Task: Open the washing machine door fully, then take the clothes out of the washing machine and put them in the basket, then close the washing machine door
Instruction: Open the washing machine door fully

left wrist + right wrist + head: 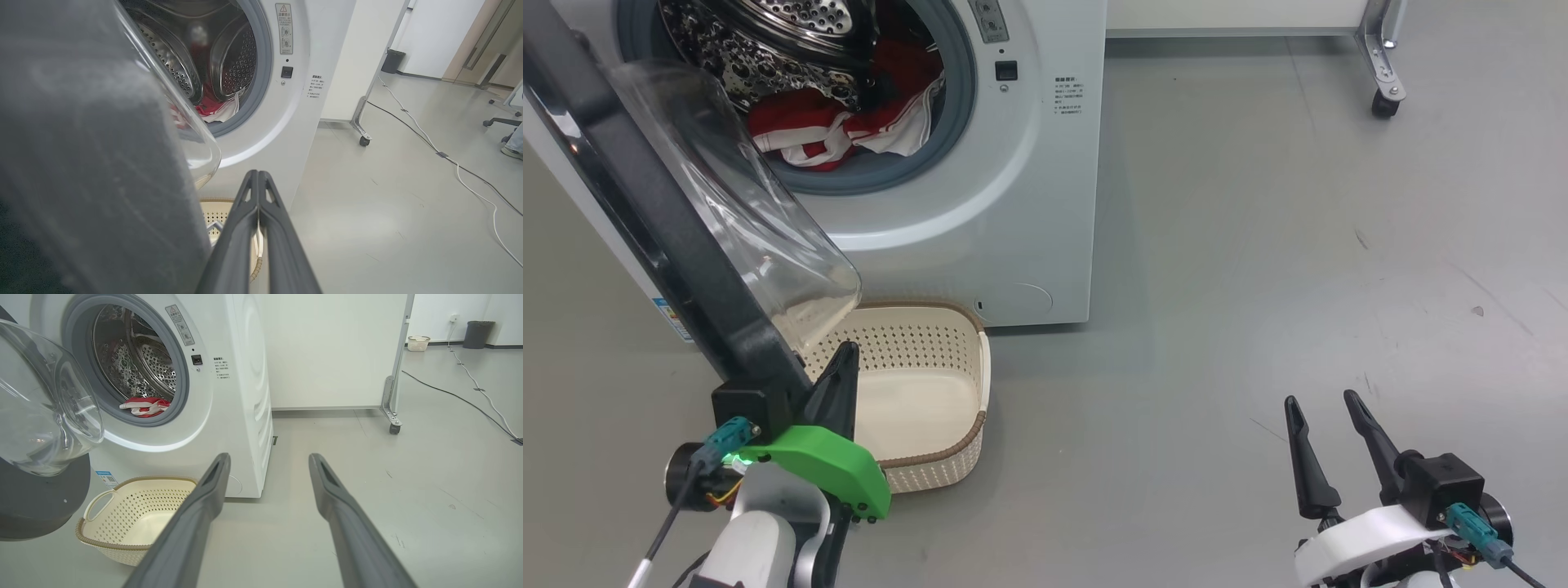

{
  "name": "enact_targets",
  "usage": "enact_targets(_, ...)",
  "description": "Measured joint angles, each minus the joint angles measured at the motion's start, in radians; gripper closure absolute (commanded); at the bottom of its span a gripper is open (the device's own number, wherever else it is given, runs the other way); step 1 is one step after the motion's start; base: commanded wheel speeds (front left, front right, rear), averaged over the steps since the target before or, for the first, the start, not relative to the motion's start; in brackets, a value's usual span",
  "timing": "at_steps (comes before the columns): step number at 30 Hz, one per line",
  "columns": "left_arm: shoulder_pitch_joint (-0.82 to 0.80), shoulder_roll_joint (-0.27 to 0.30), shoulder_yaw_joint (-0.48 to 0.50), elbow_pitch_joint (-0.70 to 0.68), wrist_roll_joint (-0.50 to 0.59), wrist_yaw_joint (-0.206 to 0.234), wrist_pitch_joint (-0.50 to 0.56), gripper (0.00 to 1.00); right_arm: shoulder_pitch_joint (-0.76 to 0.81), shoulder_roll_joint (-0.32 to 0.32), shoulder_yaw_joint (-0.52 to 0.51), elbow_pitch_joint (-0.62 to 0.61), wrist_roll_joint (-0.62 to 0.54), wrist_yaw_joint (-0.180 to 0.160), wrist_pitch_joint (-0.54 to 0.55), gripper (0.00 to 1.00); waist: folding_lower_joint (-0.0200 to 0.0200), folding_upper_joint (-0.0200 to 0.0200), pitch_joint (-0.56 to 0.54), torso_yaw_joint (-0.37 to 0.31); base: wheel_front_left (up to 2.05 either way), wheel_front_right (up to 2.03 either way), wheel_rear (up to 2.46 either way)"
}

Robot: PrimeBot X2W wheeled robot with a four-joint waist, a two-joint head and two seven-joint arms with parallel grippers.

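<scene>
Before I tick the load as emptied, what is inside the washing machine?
Red and white clothes lie at the front of the drum. The door covers the opening's left part, hiding anything there.

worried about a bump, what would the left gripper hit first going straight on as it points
Probably the white front of the washing machine, below its opening: the shut left gripper points at it, close beside the door, above the basket. Depth is unclear.

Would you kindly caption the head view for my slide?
Washing machine door open, red clothes inside drum, basket below, right claw open.
</scene>
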Motion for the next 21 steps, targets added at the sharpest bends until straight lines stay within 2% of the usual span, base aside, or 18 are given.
enact_targets(21,0.010,-0.003,0.007,0.035,-0.027,0.009,-0.013,1.00,0.002,0.008,-0.019,0.015,-0.013,0.014,0.000,0.00,0.0001,0.0000,-0.009,0.021,0.00,0.00,0.00)
